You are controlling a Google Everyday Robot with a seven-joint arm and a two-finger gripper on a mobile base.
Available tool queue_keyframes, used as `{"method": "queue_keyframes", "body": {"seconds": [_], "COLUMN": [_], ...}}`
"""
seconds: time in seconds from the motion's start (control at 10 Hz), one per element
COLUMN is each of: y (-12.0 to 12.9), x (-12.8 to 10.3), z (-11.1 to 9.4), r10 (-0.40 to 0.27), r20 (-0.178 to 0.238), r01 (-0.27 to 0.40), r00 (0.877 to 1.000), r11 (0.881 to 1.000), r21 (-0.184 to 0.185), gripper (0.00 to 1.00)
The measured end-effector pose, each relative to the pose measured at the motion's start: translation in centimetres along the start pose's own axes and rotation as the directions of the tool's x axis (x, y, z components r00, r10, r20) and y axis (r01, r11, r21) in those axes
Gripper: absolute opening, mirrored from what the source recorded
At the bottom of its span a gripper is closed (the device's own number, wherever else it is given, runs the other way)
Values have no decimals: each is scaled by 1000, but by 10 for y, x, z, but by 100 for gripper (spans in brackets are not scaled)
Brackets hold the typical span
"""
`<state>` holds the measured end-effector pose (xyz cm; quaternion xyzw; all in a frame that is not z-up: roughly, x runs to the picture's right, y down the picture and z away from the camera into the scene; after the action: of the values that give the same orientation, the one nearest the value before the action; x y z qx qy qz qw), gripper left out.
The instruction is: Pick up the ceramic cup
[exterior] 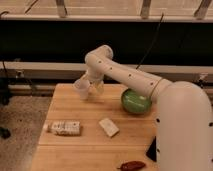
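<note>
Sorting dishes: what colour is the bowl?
The bowl is green, camera view; gripper at the ceramic cup.

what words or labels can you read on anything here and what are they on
No text can be read.
bottle, lying down: its label has dark marks, too blurred to read.
white packet: no print seen.
ceramic cup: plain, no marking; the hand is right beside it over the back left of the table.
green bowl: plain.

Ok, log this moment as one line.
gripper: at ceramic cup, near far edge of table | cup: against gripper, lift unconfirmed | green bowl: right of cup, apart
</note>
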<state>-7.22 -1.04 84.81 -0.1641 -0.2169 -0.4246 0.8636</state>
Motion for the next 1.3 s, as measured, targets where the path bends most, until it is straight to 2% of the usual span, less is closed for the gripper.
{"method": "queue_keyframes", "body": {"seconds": [1.3], "y": [11], "x": [8], "z": [36], "r10": [-1], "r20": [54], "r01": [2], "r00": [999], "r11": [1000], "r21": [-16], "gripper": [80]}}
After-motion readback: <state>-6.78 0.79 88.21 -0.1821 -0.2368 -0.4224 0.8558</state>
